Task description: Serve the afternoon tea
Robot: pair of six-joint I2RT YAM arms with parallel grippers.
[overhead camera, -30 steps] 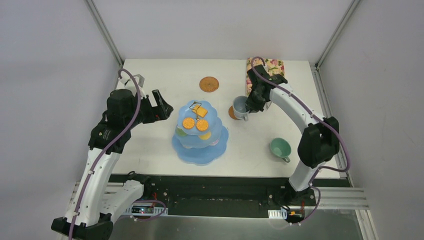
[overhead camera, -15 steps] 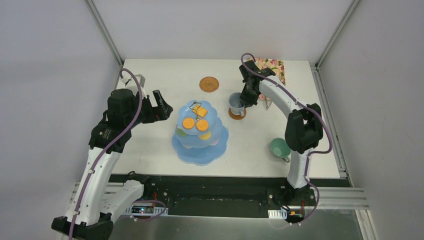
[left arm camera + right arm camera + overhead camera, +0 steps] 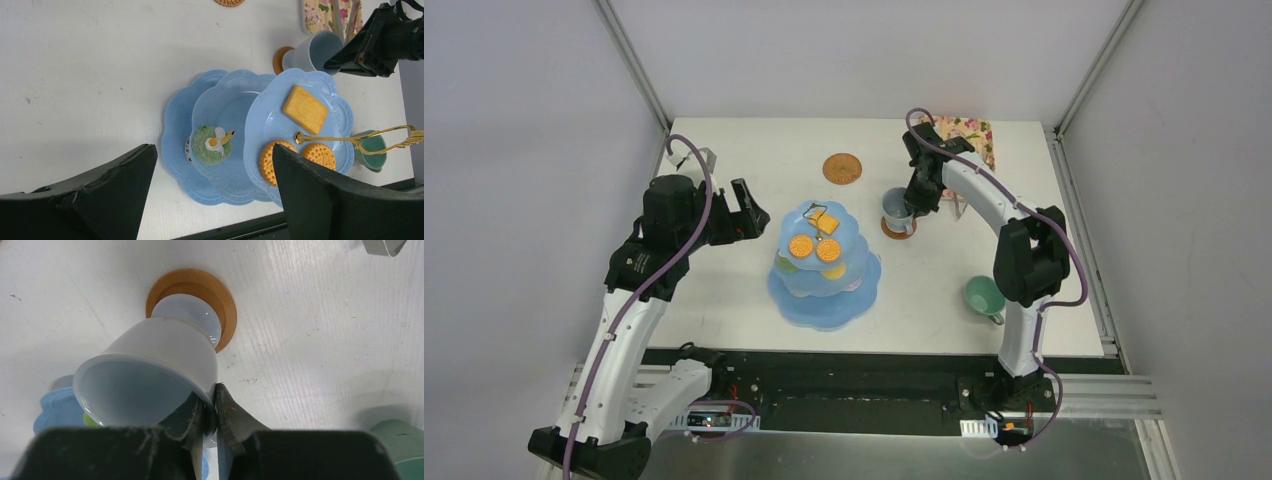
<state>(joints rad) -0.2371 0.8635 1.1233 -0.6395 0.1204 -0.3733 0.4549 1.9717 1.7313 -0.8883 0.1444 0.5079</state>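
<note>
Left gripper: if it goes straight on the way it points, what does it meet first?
Probably the light-blue tiered stand, centred ahead of the open left gripper, with only bare table between. Which tier is unclear.

The light-blue three-tier stand (image 3: 824, 310) is placed centrally, orange biscuits (image 3: 801, 246) on top — the grey-blue cup (image 3: 895, 208) is seated on one brown coaster (image 3: 192, 280), the green cup (image 3: 984, 295) upright, well apart.

Right arm extended far; right gripper (image 3: 211, 399) pinches grey-blue cup (image 3: 165, 347) at its rim. Left gripper (image 3: 210, 160), at left, spread wide.
</note>
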